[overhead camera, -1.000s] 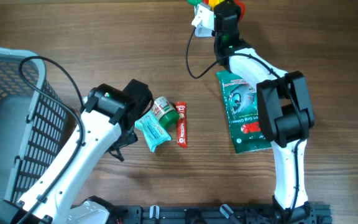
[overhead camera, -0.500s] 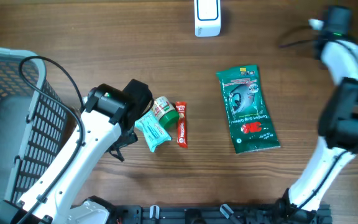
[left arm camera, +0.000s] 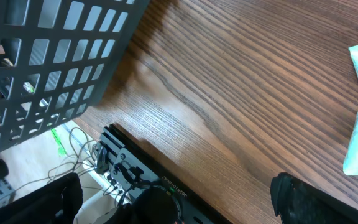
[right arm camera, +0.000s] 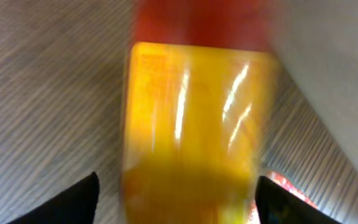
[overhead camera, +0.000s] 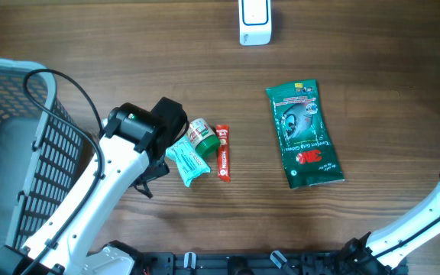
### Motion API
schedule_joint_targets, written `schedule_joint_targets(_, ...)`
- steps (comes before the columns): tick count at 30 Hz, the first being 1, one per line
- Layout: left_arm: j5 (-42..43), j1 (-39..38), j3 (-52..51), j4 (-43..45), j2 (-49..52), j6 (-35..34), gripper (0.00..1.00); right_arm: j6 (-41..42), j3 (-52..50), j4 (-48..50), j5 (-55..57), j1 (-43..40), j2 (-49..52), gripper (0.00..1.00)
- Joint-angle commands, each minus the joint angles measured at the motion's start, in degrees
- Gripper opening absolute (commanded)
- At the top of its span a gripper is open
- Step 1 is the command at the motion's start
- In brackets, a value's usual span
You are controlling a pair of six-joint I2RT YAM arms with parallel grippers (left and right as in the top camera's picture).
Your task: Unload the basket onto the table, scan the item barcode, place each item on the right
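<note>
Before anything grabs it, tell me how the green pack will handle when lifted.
The green pack lies flat and looks like a soft film pouch, so it will probably sag if lifted by one edge. Its glossy wrapper may be slippery. Being flat, it is unlikely to roll.

Green gloves pack (overhead camera: 304,135), brown woodgrain table (overhead camera: 128,46)

Overhead cam looks straight down; L wrist cam low, sharing basket (overhead camera: 48,153).
</note>
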Motion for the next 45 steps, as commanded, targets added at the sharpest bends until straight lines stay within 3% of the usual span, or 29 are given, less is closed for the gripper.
schedule_joint_targets(1,-0.7,0.2,0.0,0.0,-0.6,-1.0,1.00,8.9,-0.2,-1.1,-8.5,0.5,-2.3,1.00)
schedule_joint_targets(7,-0.8,0.2,0.0,0.0,-0.6,-1.0,1.00,20.6,-0.2,-2.9,-24.1,5.2,-17.0,1.00)
schedule_joint_targets(11,-0.8,0.2,0.0,0.0,-0.6,-1.0,1.00,21.3,-0.2,-7.3,-33.3,12.9,-26.3,1.00)
schedule_joint_targets(18,-0.8,0.2,0.0,0.0,-0.6,-1.0,1.00,22.4,-2.7,-21.7,-28.4,42.2,-26.7,1.00)
schedule_joint_targets(22,-0.8,0.2,0.0,0.0,-0.6,-1.0,1.00,24.0,-11.8,-19.8,-20.8,56.1,-24.2,1.00)
schedule_joint_targets(25,-0.8,0.2,0.0,0.0,-0.6,-1.0,1.00,25.3,-19.0,-15.8,-11.3,62.1,-23.1,1.00)
schedule_joint_targets(32,-0.8,0.2,0.0,0.0,-0.6,-1.0,1.00,24.8,-29.5,-4.8,-8.4,65.0,-20.7,0.99)
schedule_joint_targets(39,-0.8,0.2,0.0,0.0,-0.6,-1.0,1.00,23.5,-31.6,-3.2,-10.3,67.0,-16.6,0.96)
schedule_joint_targets(45,-0.8,0.2,0.0,0.0,-0.6,-1.0,1.00,25.2,-33.2,-2.8,-10.2,67.2,-12.3,0.63)
